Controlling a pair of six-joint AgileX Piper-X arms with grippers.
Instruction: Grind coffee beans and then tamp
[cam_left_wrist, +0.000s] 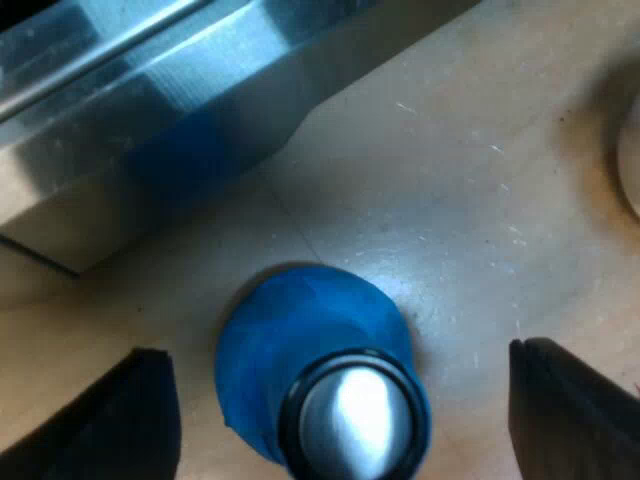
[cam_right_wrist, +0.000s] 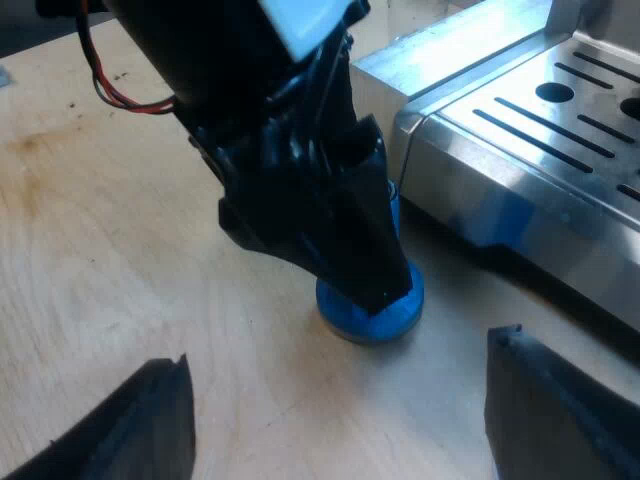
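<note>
Blue metal-capped tamper upright on wooden table by steel espresso machine. Wide open and empty, left hand straddles it; right hand open too. Likely heavy, rigid, slick: grip the neck.

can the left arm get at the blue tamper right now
Probably yes: the left end effector hangs directly over the blue tamper, its fingers open on either side with nothing between. The espresso machine close by does not look to block it.

Blue tamper with silver top, steel-grey espresso machine, pale wood table
</note>
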